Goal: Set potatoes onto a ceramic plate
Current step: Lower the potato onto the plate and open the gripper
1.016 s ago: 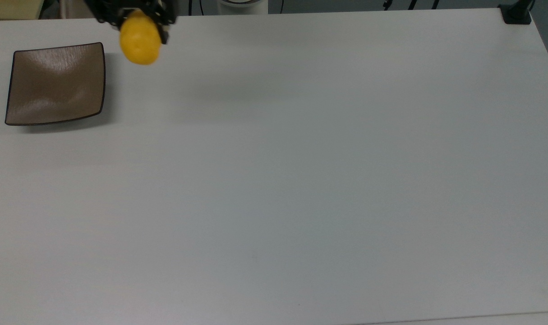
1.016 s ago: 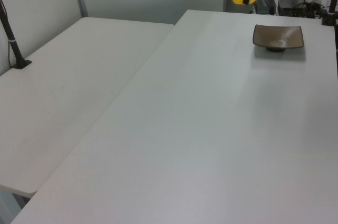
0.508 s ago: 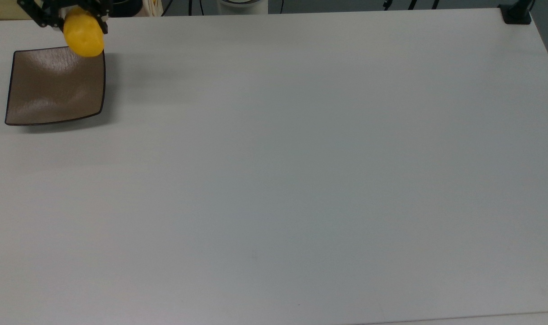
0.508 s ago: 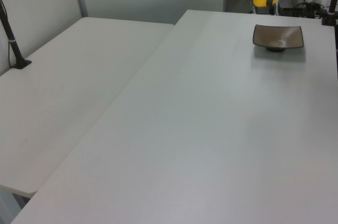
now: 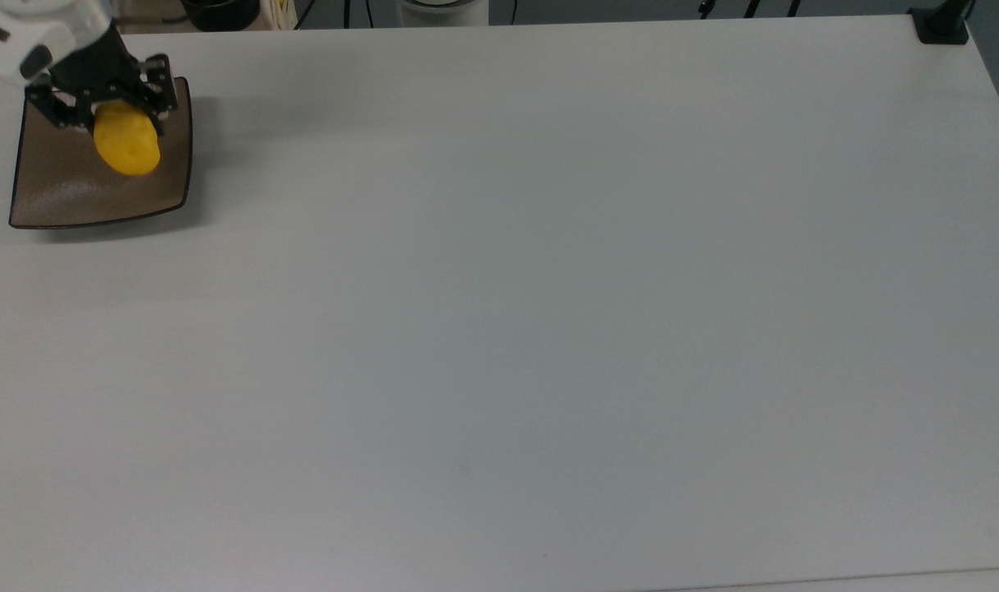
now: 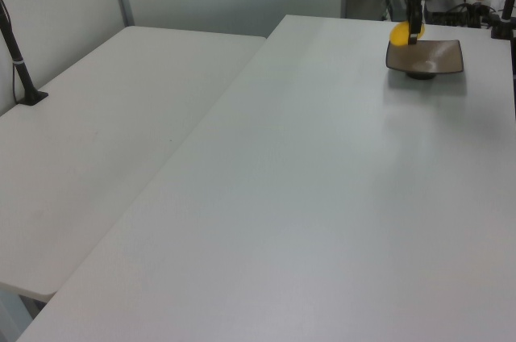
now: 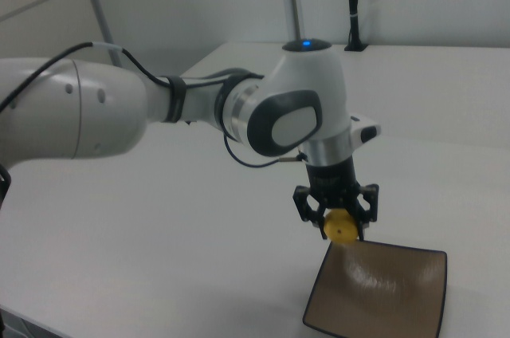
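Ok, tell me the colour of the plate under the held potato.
Glossy brown with a thin dark rim; the plate shows best in the top view, below the yellow potato.

Top view: looks straight down on my table (image 5: 548,329), plate (image 5: 55,205) at upper left. Left view: low, oblique and distant, plate (image 6: 443,56) at upper right. Right view: close beside my arm (image 7: 96,115). All three share the plate (image 7: 390,298).
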